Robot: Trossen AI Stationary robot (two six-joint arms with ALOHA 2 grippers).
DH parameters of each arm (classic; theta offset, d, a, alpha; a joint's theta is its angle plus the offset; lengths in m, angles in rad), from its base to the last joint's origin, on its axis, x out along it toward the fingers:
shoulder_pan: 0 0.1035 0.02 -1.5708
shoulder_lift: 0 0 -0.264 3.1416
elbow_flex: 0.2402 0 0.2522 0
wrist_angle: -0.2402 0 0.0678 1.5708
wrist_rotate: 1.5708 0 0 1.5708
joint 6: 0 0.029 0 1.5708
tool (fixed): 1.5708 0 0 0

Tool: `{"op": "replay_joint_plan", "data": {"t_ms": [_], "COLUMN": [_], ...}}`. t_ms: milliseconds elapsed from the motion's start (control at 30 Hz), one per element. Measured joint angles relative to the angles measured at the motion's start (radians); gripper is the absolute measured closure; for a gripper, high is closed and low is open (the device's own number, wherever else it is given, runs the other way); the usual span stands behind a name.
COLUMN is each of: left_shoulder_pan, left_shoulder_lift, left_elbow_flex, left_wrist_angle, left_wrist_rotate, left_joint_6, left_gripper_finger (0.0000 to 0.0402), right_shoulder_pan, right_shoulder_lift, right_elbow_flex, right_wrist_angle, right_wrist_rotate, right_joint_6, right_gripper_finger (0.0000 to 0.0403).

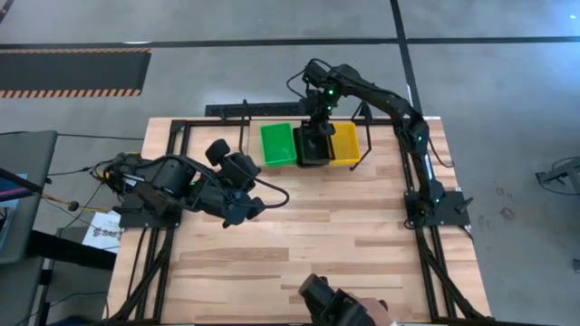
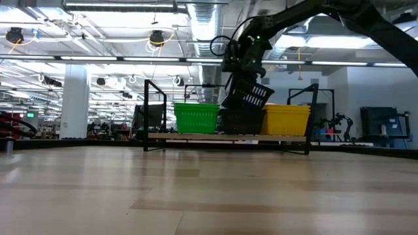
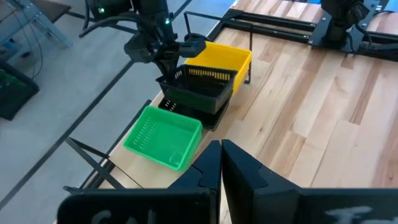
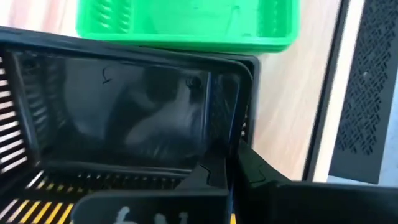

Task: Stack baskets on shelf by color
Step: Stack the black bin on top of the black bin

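Baskets are seen gathered on the shelf (image 2: 228, 136) at the far side of the surface (image 1: 308, 235), across an expanse of bare wood planks. Nearest the camera in the low view, only the wood is shown. In the high view, the left gripper (image 1: 256, 205) is held above the left half of the surface, well apart from the shelf, its fingers pressed together with nothing between them. Farther back, the shelf is occupied by three colours in a row: a green basket (image 2: 196, 118) on the left, a black basket (image 2: 240, 121) in the middle and a yellow basket (image 2: 286, 120) on the right, each just beside its neighbour. Whether each colour is a single basket or a nested stack cannot be told from these views. Above the middle position, a second black basket (image 2: 250, 93) is gripped at its rim by the right gripper (image 1: 317, 116), whose fingers are clamped narrowly on the wall. This held basket is tilted, with its lower edge at or just over the black basket beneath it; contact between them appears likely but is not clearly shown. Beyond the shelf, a large hall with ceiling lights is visible.
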Motion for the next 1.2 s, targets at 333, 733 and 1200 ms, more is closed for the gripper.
{"op": "replay_joint_plan", "data": {"t_ms": [333,733,1200], "left_shoulder_pan": [0.0,0.0,0.0], "left_shoulder_lift": [0.0,0.0,0.0], "left_elbow_flex": [0.0,0.0,0.0], "left_wrist_angle": [0.0,0.0,0.0], "left_wrist_rotate": [-0.001,-0.01,-0.01], "left_joint_6": [0.0,-0.001,-0.001], "left_gripper_finger": [0.0401,0.0401,0.0401], "right_shoulder_pan": [0.01,0.013,0.015], "right_shoulder_lift": [0.0,0.0,0.0], "right_elbow_flex": [0.0,0.0,0.0], "right_wrist_angle": [0.088,0.01,0.018], "right_wrist_rotate": [0.008,0.017,0.018], "right_joint_6": [-0.004,0.002,0.03], "right_gripper_finger": [0.0398,0.0398,0.039]}}
